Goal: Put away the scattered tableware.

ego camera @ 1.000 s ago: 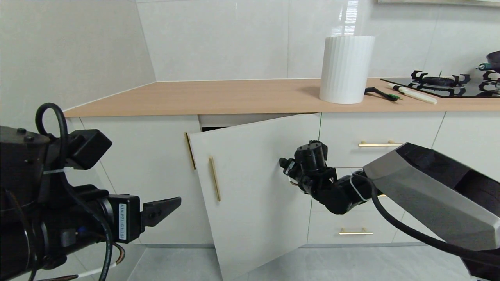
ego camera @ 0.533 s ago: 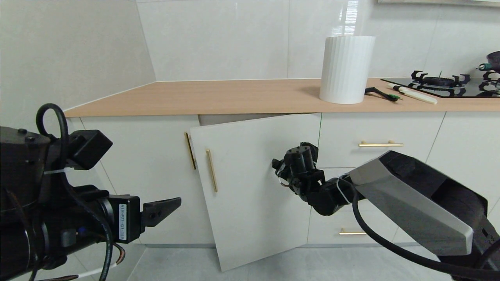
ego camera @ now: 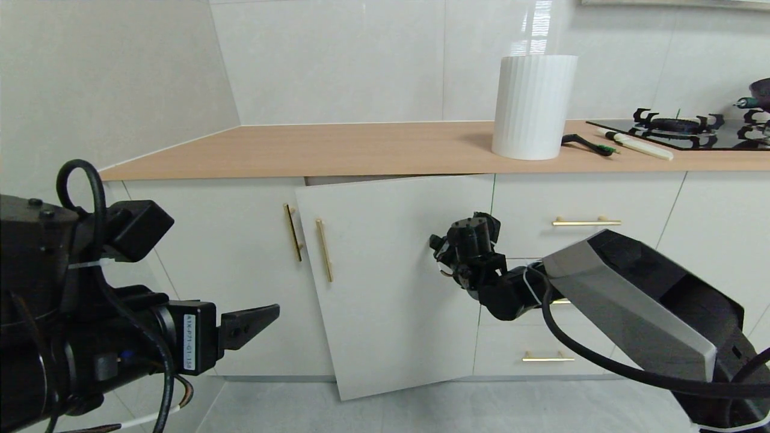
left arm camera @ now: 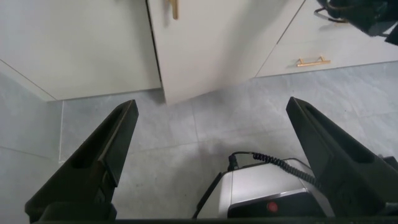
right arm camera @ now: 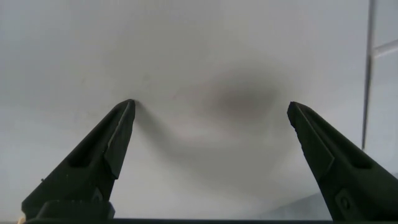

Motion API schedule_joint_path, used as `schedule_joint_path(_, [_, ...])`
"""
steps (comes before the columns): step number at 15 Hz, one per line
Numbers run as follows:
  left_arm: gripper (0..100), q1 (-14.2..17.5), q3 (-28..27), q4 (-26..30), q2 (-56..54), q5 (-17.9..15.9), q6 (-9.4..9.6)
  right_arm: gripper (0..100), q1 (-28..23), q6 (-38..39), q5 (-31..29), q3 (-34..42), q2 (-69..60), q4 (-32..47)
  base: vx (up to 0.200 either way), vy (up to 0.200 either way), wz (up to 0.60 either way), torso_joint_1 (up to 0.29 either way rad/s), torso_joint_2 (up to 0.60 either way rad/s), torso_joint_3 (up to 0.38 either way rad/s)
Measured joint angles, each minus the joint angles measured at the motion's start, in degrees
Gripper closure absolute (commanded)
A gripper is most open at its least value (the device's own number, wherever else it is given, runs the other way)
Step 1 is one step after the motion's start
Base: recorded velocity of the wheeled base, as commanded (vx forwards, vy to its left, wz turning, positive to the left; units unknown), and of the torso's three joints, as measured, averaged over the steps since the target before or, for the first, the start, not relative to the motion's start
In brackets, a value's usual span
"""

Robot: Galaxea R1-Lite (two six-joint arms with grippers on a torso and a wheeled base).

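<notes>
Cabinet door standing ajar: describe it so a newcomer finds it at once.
Start at the wooden countertop and look below its middle. The cabinet door hangs with a vertical gold handle at its left edge. Unlike its flush neighbours, it stands ajar, the right claw against it.

The pan (ego camera: 763, 90) is cut off at the right edge; the utensils (ego camera: 637, 146) right of the vase (ego camera: 533, 107) are too small to identify.

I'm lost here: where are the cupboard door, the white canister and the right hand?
cupboard door (ego camera: 385, 300), head view, its bare front panel.
white canister (ego camera: 532, 108), head view, its ribbed side.
right hand (right arm camera: 211, 104), right wrist view, midway between its fingertips.
</notes>
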Motion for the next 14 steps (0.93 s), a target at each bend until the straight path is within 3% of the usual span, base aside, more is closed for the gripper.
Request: schedule_joint_path(14, [0, 0.0, 0.0, 0.0, 0.0, 0.0, -0.02, 0, -3.6, -0.1, -1.8, -7.6, 4.2, 3.9, 0.0, 0.0, 0.0, 0.0, 0.0, 0.0])
